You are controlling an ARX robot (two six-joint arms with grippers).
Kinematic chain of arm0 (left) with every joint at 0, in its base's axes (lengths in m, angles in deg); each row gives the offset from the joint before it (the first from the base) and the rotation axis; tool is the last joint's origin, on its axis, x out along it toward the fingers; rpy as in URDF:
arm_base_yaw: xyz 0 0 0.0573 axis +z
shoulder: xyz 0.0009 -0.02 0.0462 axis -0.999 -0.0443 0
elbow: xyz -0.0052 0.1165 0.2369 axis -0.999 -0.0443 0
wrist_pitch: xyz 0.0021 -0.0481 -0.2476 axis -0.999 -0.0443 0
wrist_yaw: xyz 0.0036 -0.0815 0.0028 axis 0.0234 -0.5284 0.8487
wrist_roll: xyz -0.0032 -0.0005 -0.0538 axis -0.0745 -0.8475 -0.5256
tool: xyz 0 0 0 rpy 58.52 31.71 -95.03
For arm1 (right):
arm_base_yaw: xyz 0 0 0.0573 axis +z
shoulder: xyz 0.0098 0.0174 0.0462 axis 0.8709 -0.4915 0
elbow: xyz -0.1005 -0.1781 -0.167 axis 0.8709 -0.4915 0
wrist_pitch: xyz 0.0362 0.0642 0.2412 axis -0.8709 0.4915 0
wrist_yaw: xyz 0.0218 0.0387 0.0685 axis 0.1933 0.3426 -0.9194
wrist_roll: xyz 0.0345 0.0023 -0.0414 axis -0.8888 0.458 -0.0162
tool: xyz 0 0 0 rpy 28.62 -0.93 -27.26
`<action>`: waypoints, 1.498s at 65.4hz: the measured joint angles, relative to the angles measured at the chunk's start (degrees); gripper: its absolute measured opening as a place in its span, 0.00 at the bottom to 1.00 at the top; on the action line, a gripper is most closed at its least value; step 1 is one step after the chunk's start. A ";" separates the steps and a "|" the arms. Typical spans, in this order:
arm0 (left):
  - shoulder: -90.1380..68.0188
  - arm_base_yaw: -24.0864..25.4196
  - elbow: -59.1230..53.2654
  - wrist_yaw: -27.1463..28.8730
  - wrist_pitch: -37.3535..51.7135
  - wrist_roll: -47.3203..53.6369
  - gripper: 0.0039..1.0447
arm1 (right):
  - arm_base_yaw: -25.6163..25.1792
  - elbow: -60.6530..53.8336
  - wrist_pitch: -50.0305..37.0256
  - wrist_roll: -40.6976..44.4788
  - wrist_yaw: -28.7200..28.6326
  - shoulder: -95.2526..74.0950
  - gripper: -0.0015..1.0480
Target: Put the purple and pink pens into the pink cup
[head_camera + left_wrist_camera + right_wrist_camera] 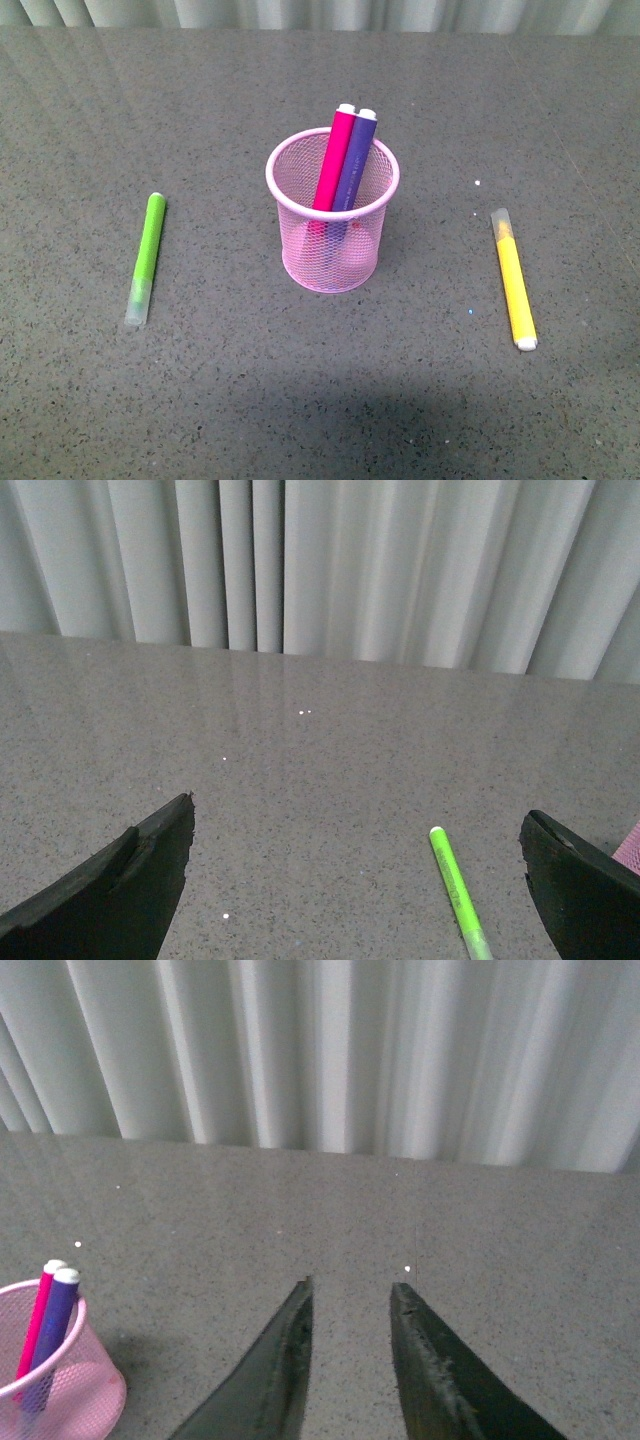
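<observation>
A: Front view. We record the pink cup (332, 222) upright at the centre of the frame on the grey surface (300, 400). The pink pen (334, 160) and the purple pen (354, 162) both stand inside it, side by side and touching, leaning toward the upper right, white end plugs uppermost.

B: We also note a lime-green marker (146, 256) lying at the left of the frame and a yellow marker (514, 279) at the right, each well apart from the cup. No arm shows here.

A: Left wrist view. We see the left gripper (355, 880) spread wide with nothing between its dark fingers (120, 890). The green marker lies at the lower right of the frame, and a sliver of pink mesh shows at the right edge.

B: Right wrist view. We find the right gripper (350, 1305) set to a narrow gap, holding nothing. The cup sits at the lower left corner with both pens in it. Pale curtains (330, 1050) fill the top.
</observation>
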 joint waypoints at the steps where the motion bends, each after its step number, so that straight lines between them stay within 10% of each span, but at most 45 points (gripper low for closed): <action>1: 0.00 0.00 0.00 0.02 0.02 0.00 0.93 | 0.00 -0.17 0.20 0.09 0.00 0.35 0.15; 7: 0.00 0.00 0.00 0.02 0.00 0.00 0.93 | -0.02 -1.49 2.03 0.79 -0.02 3.85 0.03; 98: 0.00 0.00 0.00 0.00 0.00 0.00 0.93 | -0.11 -5.53 32.33 0.81 -0.02 40.13 0.03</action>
